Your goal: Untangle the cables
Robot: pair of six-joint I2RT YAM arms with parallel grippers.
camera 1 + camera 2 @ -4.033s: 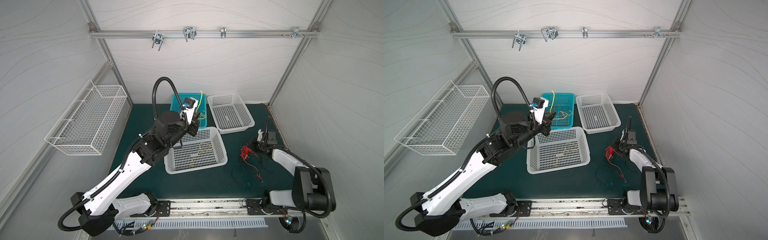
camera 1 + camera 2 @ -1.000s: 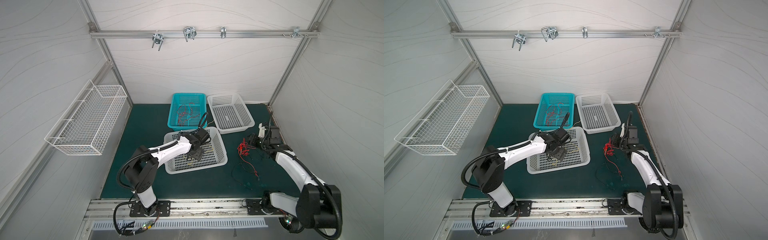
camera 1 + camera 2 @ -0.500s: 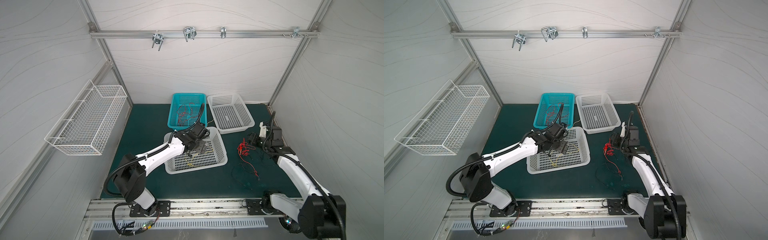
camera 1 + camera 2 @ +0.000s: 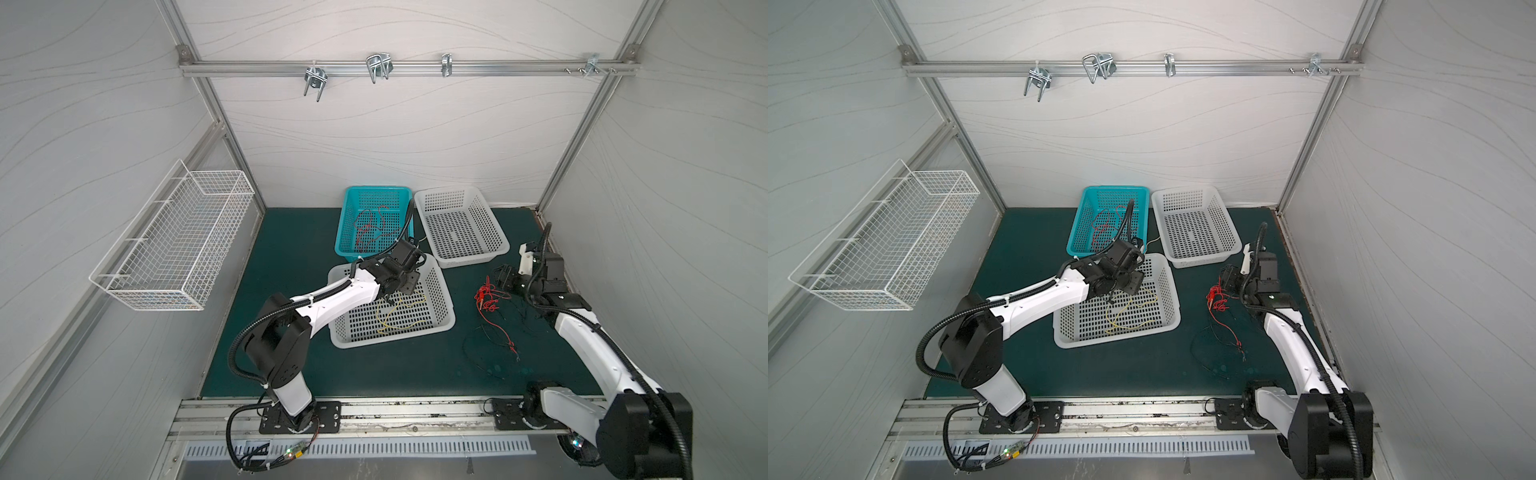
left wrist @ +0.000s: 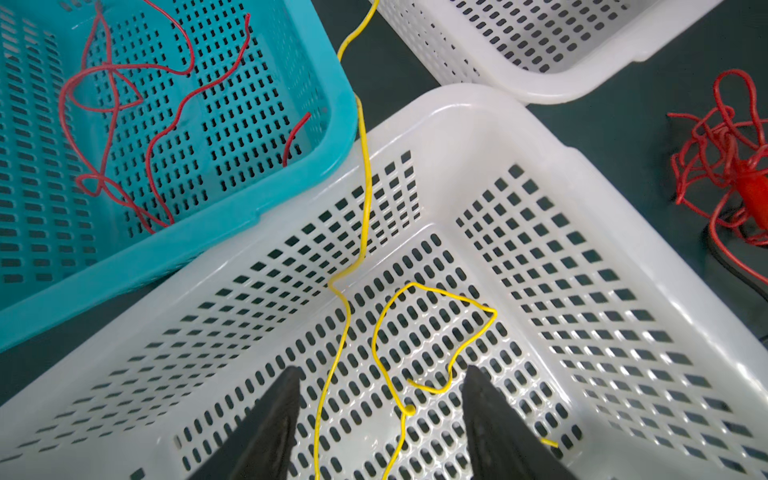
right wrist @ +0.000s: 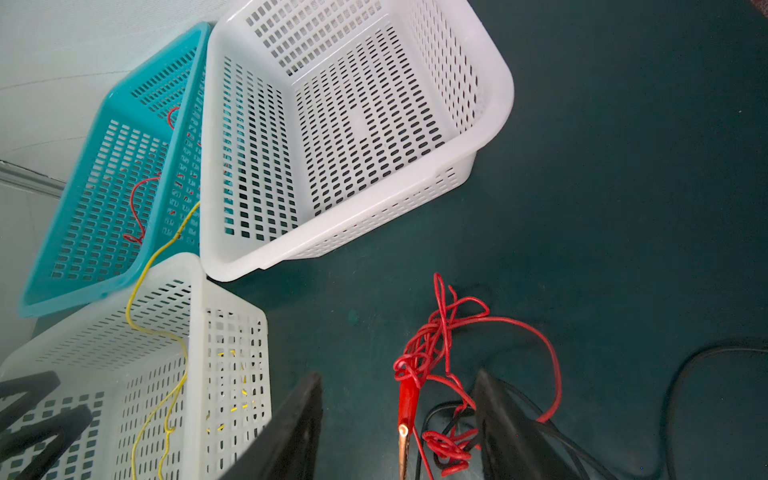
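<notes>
Hovering over the white basket (image 5: pixel 478 108), the left gripper (image 5: pixel 380 374) held its fingers (image 5: pixel 270 424) apart astride a yellow cable (image 5: pixel 492 311) inside; the right gripper (image 6: pixel 397 376), likewise spread, straddled the red cable tangle (image 6: pixel 434 336) on the mat (image 6: pixel 623 208), clamping nothing

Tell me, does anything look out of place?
One thin yellow wire drapes over the rim of the nearer white perforated plastic basket, running out between the teal plastic basket and the other white one.
</notes>
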